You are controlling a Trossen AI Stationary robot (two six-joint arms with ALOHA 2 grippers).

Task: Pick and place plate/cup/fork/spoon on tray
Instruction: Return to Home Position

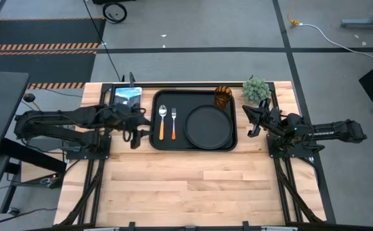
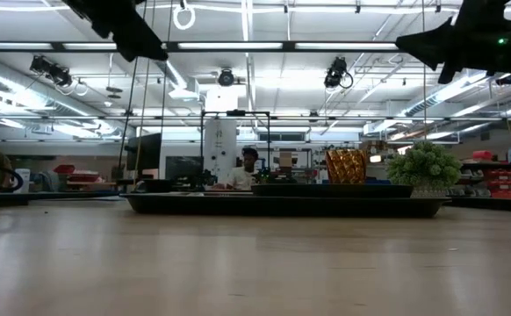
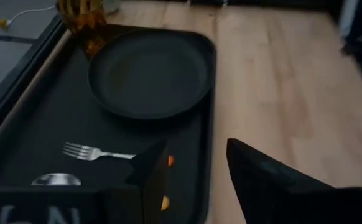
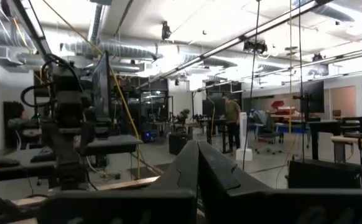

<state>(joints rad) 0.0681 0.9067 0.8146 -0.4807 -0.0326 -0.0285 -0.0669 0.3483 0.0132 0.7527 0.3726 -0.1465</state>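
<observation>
The black rectangular tray (image 1: pixel 156 142) lies on the table's far middle. On it lie the round black plate (image 1: pixel 209 126), the amber cup (image 1: pixel 223 97) at its far right corner, the spoon (image 1: pixel 163 119) and the fork (image 1: pixel 174 122), side by side at the left. They also show in the left wrist view: the plate (image 3: pixel 147 74), the cup (image 3: pixel 81 15), the fork (image 3: pixel 97 152) and the spoon's bowl (image 3: pixel 56 180). My left gripper (image 1: pixel 138 135) (image 3: pixel 199 186) hovers open and empty by the tray's left end. My right gripper (image 1: pixel 249 122) (image 4: pixel 198 163) is shut and empty, raised just right of the tray.
A small green potted plant (image 1: pixel 256 90) stands at the far edge right of the tray, close to my right gripper. A flat thing with a blue picture on it lies at the far edge left of the tray. Bare wood (image 1: pixel 193 186) spreads toward the near edge.
</observation>
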